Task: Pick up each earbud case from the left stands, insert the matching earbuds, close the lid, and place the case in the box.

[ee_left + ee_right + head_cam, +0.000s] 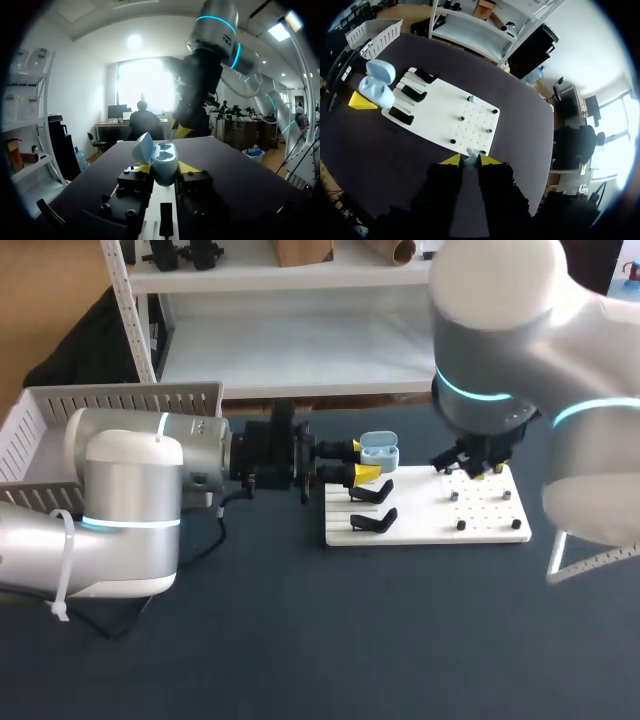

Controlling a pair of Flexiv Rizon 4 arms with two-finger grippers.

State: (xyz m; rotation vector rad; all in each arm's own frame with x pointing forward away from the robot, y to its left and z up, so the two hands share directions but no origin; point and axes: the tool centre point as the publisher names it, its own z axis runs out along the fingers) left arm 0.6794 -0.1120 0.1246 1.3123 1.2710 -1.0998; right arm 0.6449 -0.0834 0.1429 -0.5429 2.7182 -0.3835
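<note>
Well, the left end effector [165,169] is closed on the pale blue, rounded plastic earbud case [165,161], one yellow tip pressed to each side of its body. The case stands upright in that grip with its domed lid [143,148] swung open to one side, and two oval wells show in its top face. It is held just beside the end of the flat white board [425,528] that carries the black stands [372,522], above the dark counter [300,640]. The right end effector [470,161] hangs over the board's opposite, pegged end, well apart from the case; whether it grips anything I cannot tell. The white slatted plastic box [40,420] sits behind the left arm.
</note>
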